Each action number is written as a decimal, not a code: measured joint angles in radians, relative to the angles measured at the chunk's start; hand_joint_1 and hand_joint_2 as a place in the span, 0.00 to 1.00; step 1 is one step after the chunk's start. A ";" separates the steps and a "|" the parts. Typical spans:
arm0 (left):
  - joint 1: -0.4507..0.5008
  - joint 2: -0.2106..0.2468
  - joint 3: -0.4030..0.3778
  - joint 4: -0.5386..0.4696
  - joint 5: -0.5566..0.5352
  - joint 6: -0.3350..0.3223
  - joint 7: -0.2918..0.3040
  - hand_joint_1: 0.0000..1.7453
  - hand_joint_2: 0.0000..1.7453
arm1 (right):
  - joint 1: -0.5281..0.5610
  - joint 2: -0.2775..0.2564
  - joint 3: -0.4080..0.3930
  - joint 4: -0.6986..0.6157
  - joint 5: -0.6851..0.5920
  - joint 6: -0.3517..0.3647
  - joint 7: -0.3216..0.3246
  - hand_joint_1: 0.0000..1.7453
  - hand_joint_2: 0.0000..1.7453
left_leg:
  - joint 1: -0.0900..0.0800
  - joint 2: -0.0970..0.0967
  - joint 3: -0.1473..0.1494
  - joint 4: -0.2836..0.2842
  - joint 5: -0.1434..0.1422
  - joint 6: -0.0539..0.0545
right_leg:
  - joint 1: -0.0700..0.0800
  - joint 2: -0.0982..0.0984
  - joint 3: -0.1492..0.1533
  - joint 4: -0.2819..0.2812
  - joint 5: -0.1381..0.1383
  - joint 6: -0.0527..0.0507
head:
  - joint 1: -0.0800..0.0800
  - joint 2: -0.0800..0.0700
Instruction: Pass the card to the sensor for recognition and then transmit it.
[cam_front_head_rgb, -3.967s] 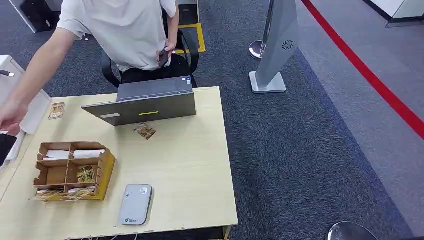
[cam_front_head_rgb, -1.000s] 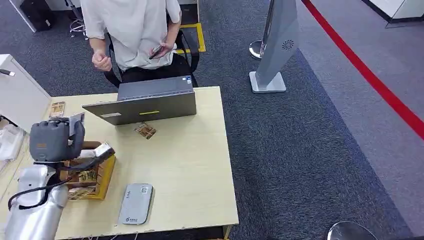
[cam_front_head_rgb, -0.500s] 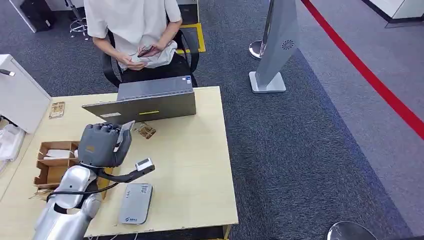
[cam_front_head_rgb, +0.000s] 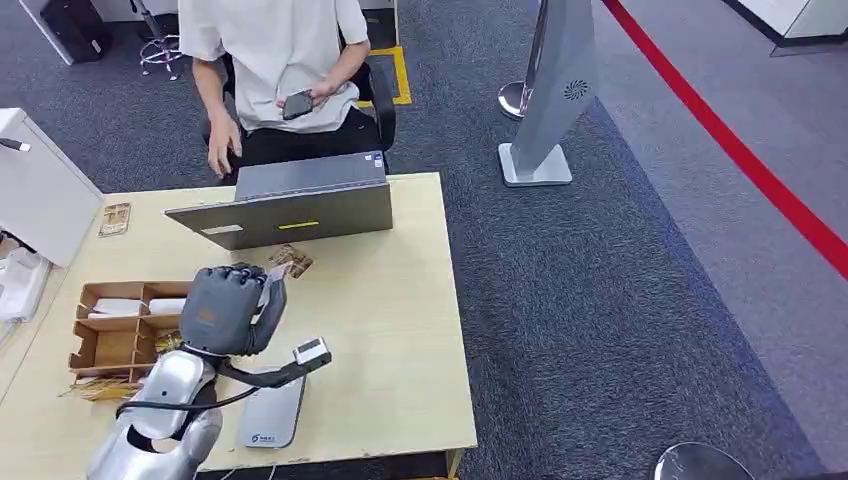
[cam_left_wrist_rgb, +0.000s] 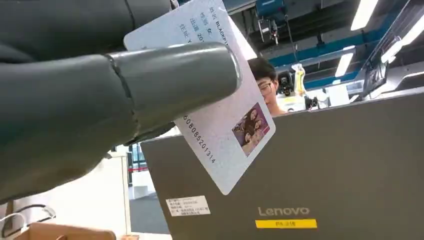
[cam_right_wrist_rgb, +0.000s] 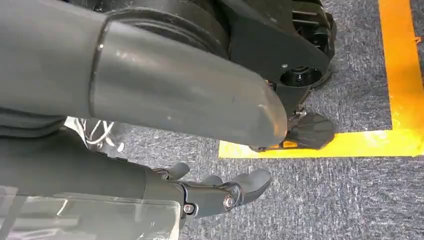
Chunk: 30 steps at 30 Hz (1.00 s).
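My left hand (cam_front_head_rgb: 226, 309) hovers over the table's middle, between the laptop and the grey card reader (cam_front_head_rgb: 270, 412), pinching a white ID card (cam_front_head_rgb: 275, 279) that sticks up toward the laptop. Up close, the card (cam_left_wrist_rgb: 226, 131) carries printed numbers and a small photo and sits clamped under the thumb (cam_left_wrist_rgb: 165, 82). My forearm covers the reader's upper part. My right hand (cam_right_wrist_rgb: 100, 100) hangs over the carpet with its fingers (cam_right_wrist_rgb: 222, 192) apart and nothing in it.
An open grey laptop (cam_front_head_rgb: 290, 205) stands at the table's far edge, with a person (cam_front_head_rgb: 275, 60) seated behind it holding a phone. A cardboard organizer (cam_front_head_rgb: 115, 335) with cards sits at left. Loose cards lie by the laptop (cam_front_head_rgb: 296, 263) and far left (cam_front_head_rgb: 113, 218).
My left hand has carried the card to the right, from over the organizer to the table's middle above the reader. The person has lowered one arm toward the laptop.
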 joint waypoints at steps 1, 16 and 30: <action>0.002 0.000 -0.002 -0.002 0.000 0.000 0.000 1.00 0.00 | 0.000 0.000 0.000 0.000 0.000 0.000 0.000 0.00 0.00 | 0.000 0.000 0.000 0.000 0.000 0.000 | 0.000 0.000 0.000 0.000 0.000 0.000 | 0.000 0.000; 0.070 -0.017 -0.051 -0.026 -0.069 -0.035 0.072 1.00 0.00 | 0.002 0.000 -0.036 0.000 -0.021 -0.021 -0.009 0.00 0.00 | 0.000 0.000 0.000 0.000 0.000 0.000 | 0.000 0.000 0.000 0.000 0.000 0.000 | 0.000 0.000; 0.164 -0.056 -0.071 0.018 -0.060 -0.048 0.104 1.00 0.00 | 0.002 0.000 -0.066 0.000 -0.037 -0.029 -0.014 0.00 0.00 | 0.000 0.000 -0.001 0.000 0.000 0.000 | 0.000 0.000 -0.001 0.000 0.000 0.000 | 0.000 0.000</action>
